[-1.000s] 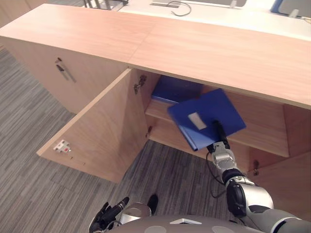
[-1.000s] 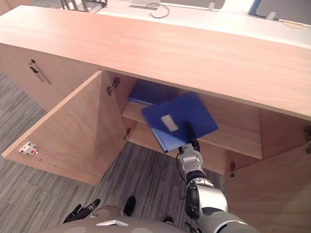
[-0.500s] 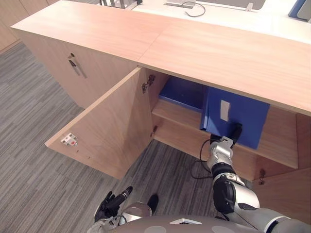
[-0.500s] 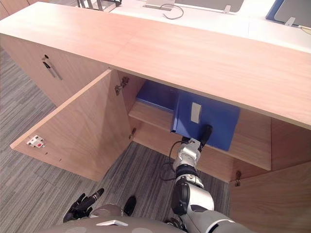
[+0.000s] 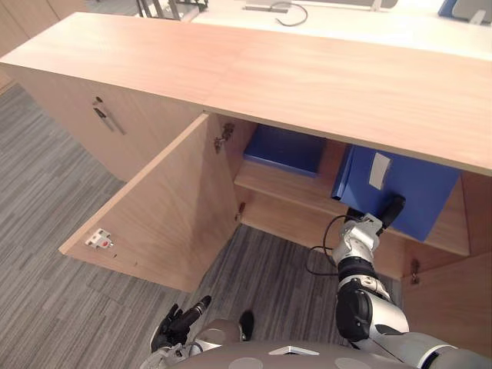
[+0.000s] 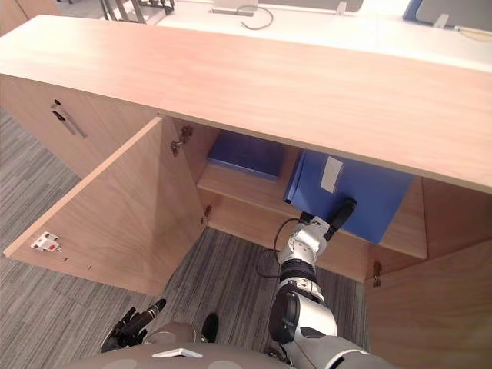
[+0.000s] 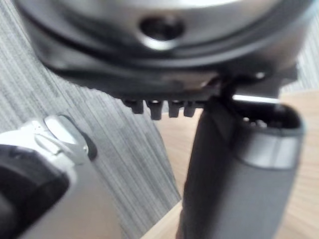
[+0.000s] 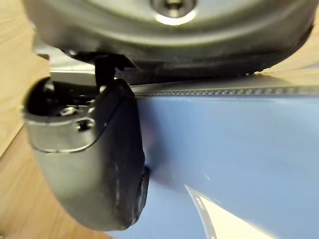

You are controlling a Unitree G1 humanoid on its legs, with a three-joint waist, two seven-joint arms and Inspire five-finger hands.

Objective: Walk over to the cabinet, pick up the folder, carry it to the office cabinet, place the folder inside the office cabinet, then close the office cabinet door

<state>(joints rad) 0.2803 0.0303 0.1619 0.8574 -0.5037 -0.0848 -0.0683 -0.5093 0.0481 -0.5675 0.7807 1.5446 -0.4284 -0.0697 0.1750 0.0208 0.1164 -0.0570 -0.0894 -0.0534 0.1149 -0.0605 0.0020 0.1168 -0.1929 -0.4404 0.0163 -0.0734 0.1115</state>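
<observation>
The blue folder (image 5: 407, 188) is being held partly inside the office cabinet (image 5: 307, 73), toward the right of the open compartment, with its top leaning slightly and its white label (image 5: 379, 169) facing outward. The right hand (image 5: 387, 211) is gripping it at the lower edge: in the right wrist view the thumb (image 8: 99, 164) is pressing flat against the blue cover, while the fingers are lying behind the folder and cannot be made out. The right arm is reaching forward and upward from the lower right, wrist extended into the compartment. A second blue folder (image 5: 286, 147) is lying flat on the shelf, to the left and apart from the held one. The cabinet door (image 5: 165, 207) is hanging wide open on the left over the grey carpet (image 5: 46, 231). The left hand (image 5: 181, 323) is hanging low beside the body, fingers loosely straight and holding nothing.
</observation>
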